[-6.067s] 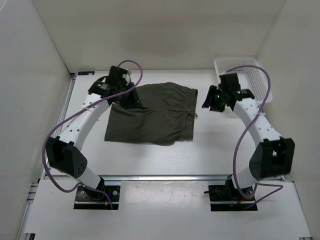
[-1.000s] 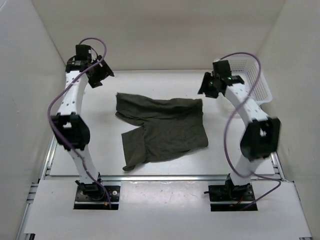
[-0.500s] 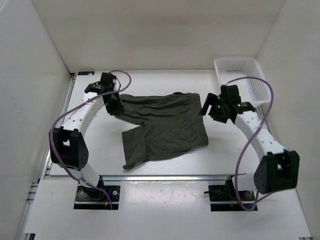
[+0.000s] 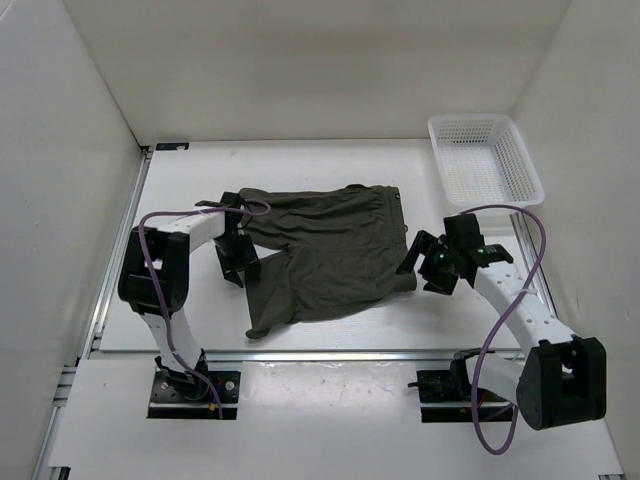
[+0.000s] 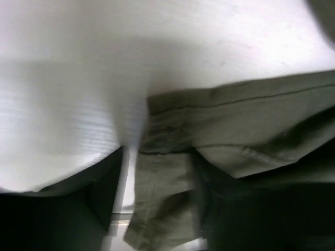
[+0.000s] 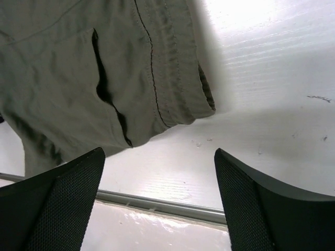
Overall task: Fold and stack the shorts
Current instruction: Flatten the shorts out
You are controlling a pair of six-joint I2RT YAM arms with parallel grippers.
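Since half a second ago both arms have pulled back toward the near edge. The left hand (image 4: 238, 262) has left the far leg corner. The right hand (image 4: 425, 265) has dropped along the waist. The dark olive-green soft fabric shorts (image 4: 335, 255) have not shifted.

The shorts lie spread mid-way across the white worktop (image 4: 330, 165), long axis left-right. The gathered waistband (image 4: 402, 240) is on the right and runs far-to-near. The legs point left: one goes straight left at the far side, the other angles toward the near-left.

The left hand sits at the shorts' left edge, at the far corner of the near leg's hem. Its wrist view is blurred, but the fingers (image 5: 57, 214) look apart, with a hemmed fabric edge lying between them.

The right hand is just beside the near end of the waistband, on the right. Its fingers (image 6: 63, 204) are spread wide and nothing is gripped. That waistband corner lies just ahead of the gap.

The white plastic mesh basket (image 4: 478, 120) sits in the far-right corner, well apart from the shorts.
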